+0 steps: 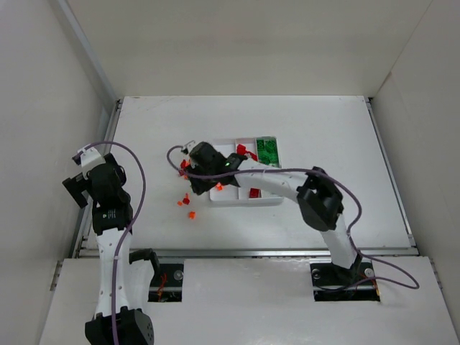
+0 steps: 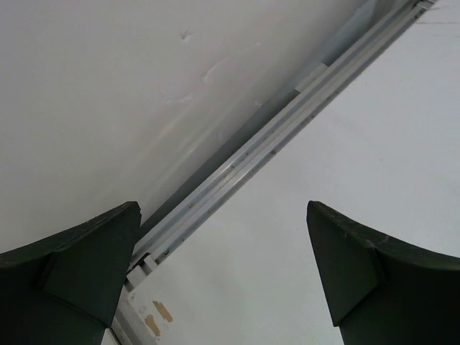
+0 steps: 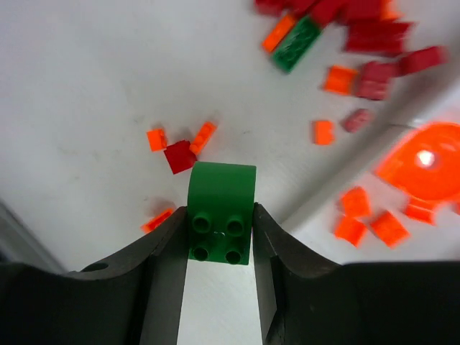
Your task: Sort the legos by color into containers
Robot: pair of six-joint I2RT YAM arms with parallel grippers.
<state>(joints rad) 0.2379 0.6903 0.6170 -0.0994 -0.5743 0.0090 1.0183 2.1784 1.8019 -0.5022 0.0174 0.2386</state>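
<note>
Right gripper: you have the right gripper (image 3: pixel 220 224) clamped on a green brick (image 3: pixel 221 205), one finger on each flank and the studs facing the wrist camera. It looks to be held above the table (image 1: pixel 323 122).
Position: in the top view that gripper is at the left side of the tray (image 1: pixel 237 202), over loose pieces and not over any compartment.
Left gripper: the left gripper (image 2: pixel 223 223) is spread wide with nothing between its fingers. It sits at the far left edge of the table, facing the side wall, and is idle.
Sorted so far: a green pile (image 1: pixel 268 151) lies at the far end of the right compartment. Dark red pieces (image 1: pixel 254 192) are in the middle one. Orange pieces (image 3: pixel 370 223) and an orange dome (image 3: pixel 425 159) lie just past the tray wall (image 3: pixel 345 172).
Mixing: you can see none, but the arm hides part of the tray.
Left to sort: outside the tray there is a mixed cluster (image 3: pixel 359 32), mostly dark red with some orange and one green plate (image 3: pixel 295 43). There are also scattered orange bits (image 1: pixel 192 214) and a small dark red piece (image 3: pixel 179 156).
Progress: by your reading, all three colours are started, but a good many pieces are unsorted, so the task is under way and not near done.
Step in hand: the held brick most likely belongs with the green pile, across both dividers.
</note>
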